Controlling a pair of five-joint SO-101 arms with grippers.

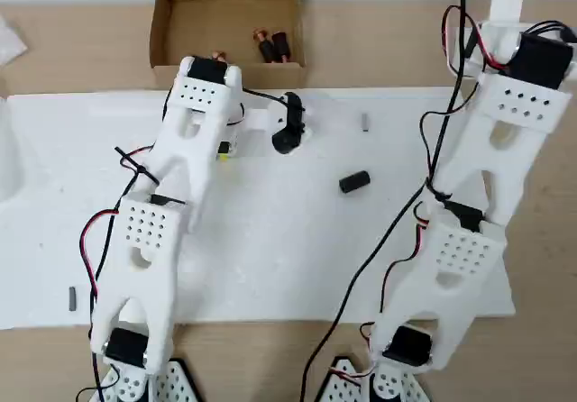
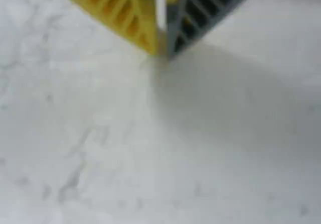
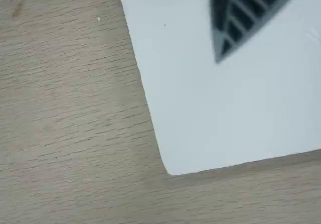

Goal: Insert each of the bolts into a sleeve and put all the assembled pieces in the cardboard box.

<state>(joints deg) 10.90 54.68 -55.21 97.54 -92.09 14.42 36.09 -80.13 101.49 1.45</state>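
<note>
A black sleeve [image 1: 354, 183] lies on the white mat [image 1: 270, 267], right of centre. A small grey bolt [image 1: 366, 122] lies beyond it near the mat's far edge, and another grey bolt [image 1: 72, 298] lies at the near left. The cardboard box [image 1: 162, 32] at the back holds three assembled pieces [image 1: 272, 47]. My left gripper [image 2: 163, 53] is shut with nothing in it, its yellow and grey tips pointing down just above bare mat, to the left of the sleeve. My right gripper [image 3: 220, 53] hangs over the mat's far right corner.
My left arm [image 1: 194, 141] stretches from the near edge toward the box. My right arm [image 1: 487, 177] stretches out to the far right, with cables hanging beside it. Wooden tabletop [image 1: 388, 41] surrounds the mat.
</note>
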